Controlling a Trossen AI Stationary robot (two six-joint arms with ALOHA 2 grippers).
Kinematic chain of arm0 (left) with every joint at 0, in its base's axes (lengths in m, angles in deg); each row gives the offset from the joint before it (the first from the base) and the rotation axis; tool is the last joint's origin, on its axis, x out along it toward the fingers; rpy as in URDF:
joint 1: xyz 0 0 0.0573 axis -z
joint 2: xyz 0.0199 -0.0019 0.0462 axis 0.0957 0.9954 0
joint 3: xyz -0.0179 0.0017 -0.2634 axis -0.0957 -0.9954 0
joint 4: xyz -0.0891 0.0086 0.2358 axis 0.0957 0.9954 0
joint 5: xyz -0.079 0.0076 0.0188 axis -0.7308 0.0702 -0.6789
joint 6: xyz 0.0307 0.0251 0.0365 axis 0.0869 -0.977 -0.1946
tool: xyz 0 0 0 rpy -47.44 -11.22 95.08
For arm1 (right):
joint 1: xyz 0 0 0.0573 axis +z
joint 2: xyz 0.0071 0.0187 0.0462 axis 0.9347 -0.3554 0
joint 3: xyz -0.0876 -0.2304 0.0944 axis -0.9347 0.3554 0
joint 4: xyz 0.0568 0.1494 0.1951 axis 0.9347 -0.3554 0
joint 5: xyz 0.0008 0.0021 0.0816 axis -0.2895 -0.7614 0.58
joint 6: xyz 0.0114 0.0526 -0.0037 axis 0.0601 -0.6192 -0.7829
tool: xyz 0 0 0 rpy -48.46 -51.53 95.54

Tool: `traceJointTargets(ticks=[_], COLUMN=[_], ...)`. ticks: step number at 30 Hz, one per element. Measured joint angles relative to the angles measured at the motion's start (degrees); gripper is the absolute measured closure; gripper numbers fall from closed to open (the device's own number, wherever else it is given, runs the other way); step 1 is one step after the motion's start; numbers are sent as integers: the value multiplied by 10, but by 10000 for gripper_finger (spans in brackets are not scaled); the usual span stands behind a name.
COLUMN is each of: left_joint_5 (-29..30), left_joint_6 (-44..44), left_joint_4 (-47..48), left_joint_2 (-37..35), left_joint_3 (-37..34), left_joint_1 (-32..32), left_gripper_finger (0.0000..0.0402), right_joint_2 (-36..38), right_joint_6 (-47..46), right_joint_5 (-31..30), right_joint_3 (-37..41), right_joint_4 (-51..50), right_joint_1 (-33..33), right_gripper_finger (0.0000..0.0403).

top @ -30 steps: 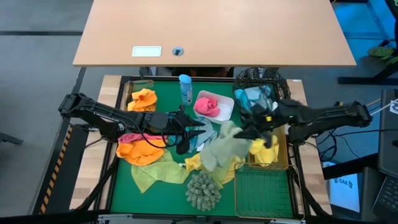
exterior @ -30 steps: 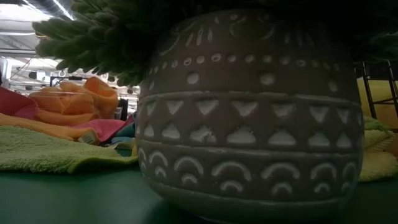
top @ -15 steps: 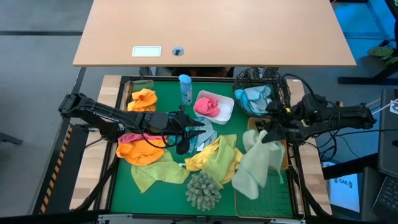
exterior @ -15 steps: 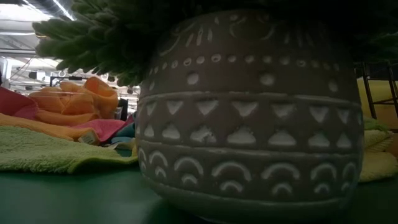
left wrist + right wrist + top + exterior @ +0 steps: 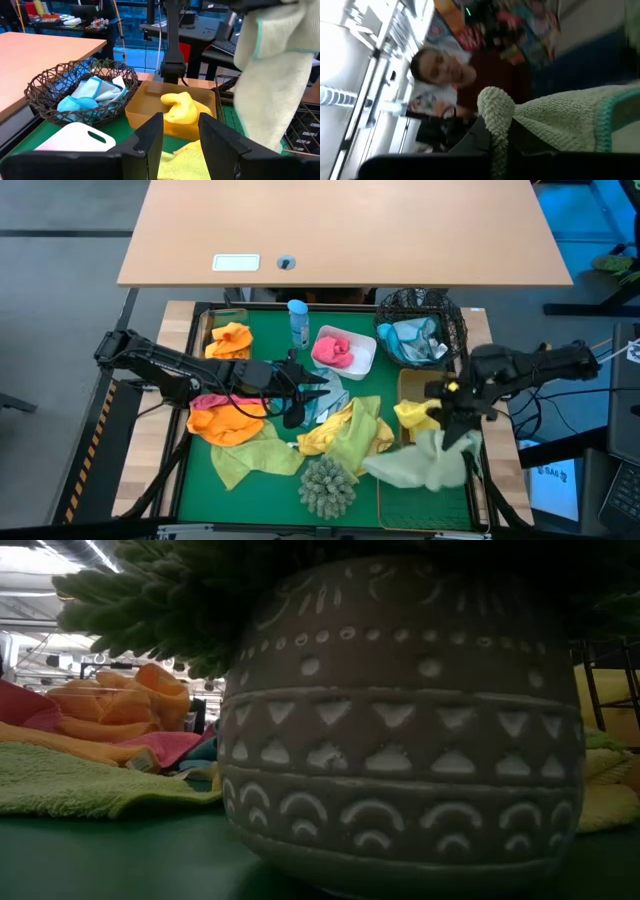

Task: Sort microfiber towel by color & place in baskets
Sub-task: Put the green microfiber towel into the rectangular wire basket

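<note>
High view: right claw [image 5: 462, 423] clamped on pale green towel [image 5: 420, 464], now lower over gold basket [image 5: 425, 500]

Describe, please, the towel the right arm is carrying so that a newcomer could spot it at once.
Look at the right end of the green table, over the near gold wire basket. There the right gripper dangles a pale green towel, its jaws shut on it. It alone hangs in the air; its neighbour, the yellow towel, lies in the farther gold basket.
</note>
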Motion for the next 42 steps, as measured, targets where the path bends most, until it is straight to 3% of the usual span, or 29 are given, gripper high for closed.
traceJointTargets(ticks=[3, 10, 16, 19, 27, 31, 42], left_joint_5=[0, 0, 0, 0, 0, 0, 0], left_joint_6=[0, 0, 0, 0, 0, 0, -2], left_joint_4=[2, 2, 3, 3, 3, 3, 23], left_joint_2=[0, 0, 0, 0, 0, 0, 0], left_joint_3=[0, 0, 0, 0, 0, 0, 0], left_joint_1=[0, 0, 0, 0, 0, 0, 4], left_gripper_finger=[282, 282, 282, 282, 282, 282, 282], right_joint_2=[0, -21, -48, -51, -63, -82, -132], right_joint_6=[1, 12, -18, -22, -13, -13, -17], right_joint_5=[-52, -237, -279, -335, -580, -603, -582], right_joint_3=[0, 0, 0, 0, 0, 0, 0], right_joint_4=[-56, -133, -157, -175, -262, -279, -277], right_joint_1=[60, 197, 299, 334, 359, 358, 358], right_gripper_finger=[390, 391, 389, 390, 381, 380, 365])
